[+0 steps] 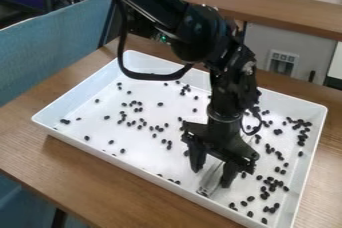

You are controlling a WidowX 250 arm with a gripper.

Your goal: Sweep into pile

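Gripper at lower centre, open, its fingers either side of a greyish utensil; the utensil lies flat on the tray floor, presumably to push the scattered black beans together.

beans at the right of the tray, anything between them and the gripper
Nothing visible stands between the gripper and those beans; the tray's right wall rises beyond them, and a pale tool is at the gripper.
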